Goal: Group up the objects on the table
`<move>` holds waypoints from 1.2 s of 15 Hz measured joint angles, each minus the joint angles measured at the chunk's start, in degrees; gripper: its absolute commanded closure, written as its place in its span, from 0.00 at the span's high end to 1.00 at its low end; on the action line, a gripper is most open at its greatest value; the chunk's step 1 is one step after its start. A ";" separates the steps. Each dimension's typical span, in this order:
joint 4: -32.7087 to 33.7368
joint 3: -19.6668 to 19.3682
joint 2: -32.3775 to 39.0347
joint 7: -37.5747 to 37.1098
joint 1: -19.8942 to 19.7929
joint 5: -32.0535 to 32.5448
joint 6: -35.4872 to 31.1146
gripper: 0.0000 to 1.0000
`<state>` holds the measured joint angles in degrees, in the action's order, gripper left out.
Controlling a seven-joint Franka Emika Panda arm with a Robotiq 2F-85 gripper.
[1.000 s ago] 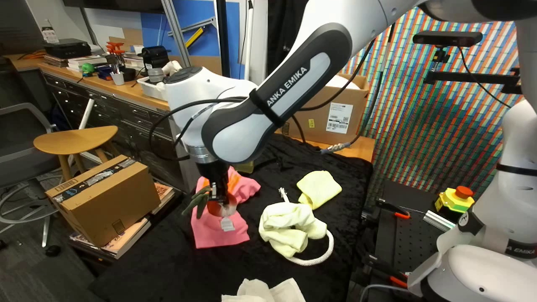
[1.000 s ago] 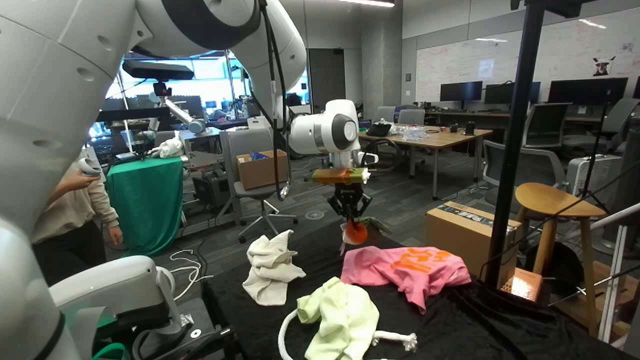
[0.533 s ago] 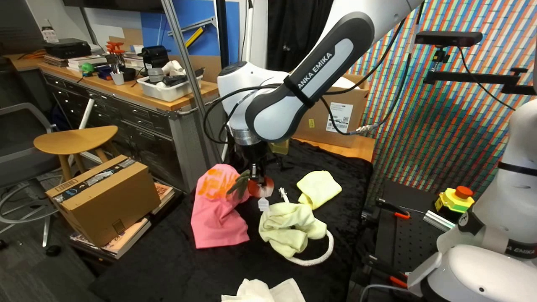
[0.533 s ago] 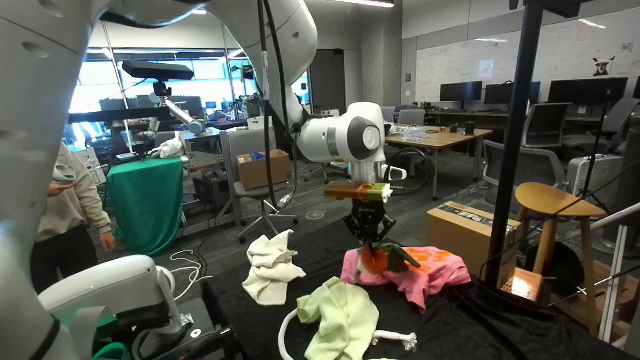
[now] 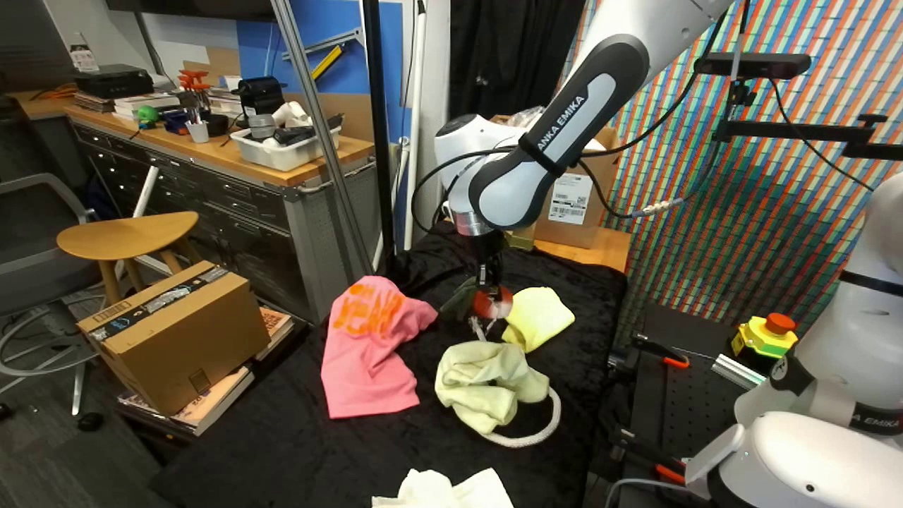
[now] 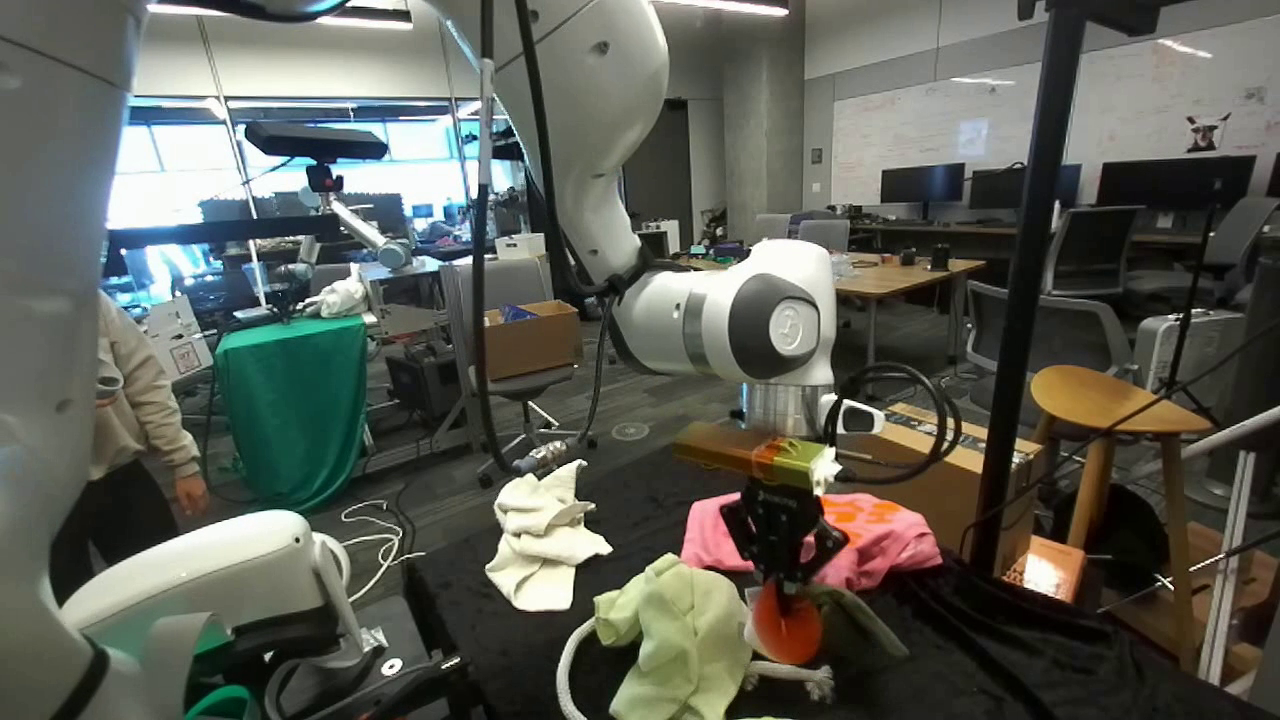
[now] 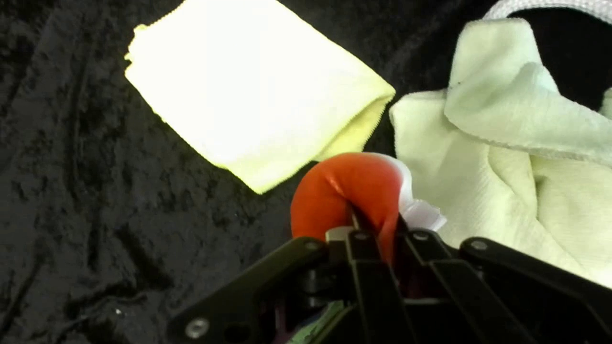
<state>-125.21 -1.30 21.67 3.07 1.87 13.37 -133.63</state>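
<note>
- Toward the counter's [image 5: 282, 444] corner between the labelled cardboard box [image 5: 564, 233] and the stop button [image 5: 779, 324], the hand [image 7: 377, 224] is closed narrow on a fold of the orange soft toy [image 7: 330, 191], which hangs just beside the folded yellow cloth [image 7: 267, 91] and the pale yellow bundle [image 6: 695, 640]; touching or apart, it is unclear
- Mid-counter, the white rope [image 5: 518, 442] runs out from under that bundle; the pink cloth [image 5: 367, 353] lies near the edge opposite the stop button, the small white cloth [image 6: 540, 550] toward the edge opposite the box
- Step in hand, as I judge it: adding the toy to the group; ease it down until the counter bears its weight, then loosen the hand gradually so the fold slips free
- Rise straight up afterwards, since a sideways exit could catch the rope's frayed end [image 6: 818, 683]
- The toy's green strips [image 6: 865, 625] point away from the bundle; turning them inward first should make a tighter group
- Wrist view shows the pinched fold and the narrow gap between cloth and bundle, but neither pink nor white cloth
- The folded yellow cloth [image 5: 540, 321] shows there and in an exterior view, not in both exterior views
</note>
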 measured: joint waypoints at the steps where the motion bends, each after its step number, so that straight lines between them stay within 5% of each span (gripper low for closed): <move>1: -0.74 -0.25 0.02 0.32 -0.57 0.00 -0.39 0.09; 11: -4.44 1.07 0.06 5.17 -1.95 -3.46 -1.30 0.10; 12: -4.45 1.30 0.06 5.48 -1.96 -3.77 -1.31 0.35; 14: -4.45 1.66 0.07 5.61 -1.96 -4.02 -1.37 0.40; 18: -4.34 1.93 0.07 5.60 -1.96 -4.17 -1.42 0.72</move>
<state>-129.55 0.63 21.73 8.67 -0.09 9.20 -135.05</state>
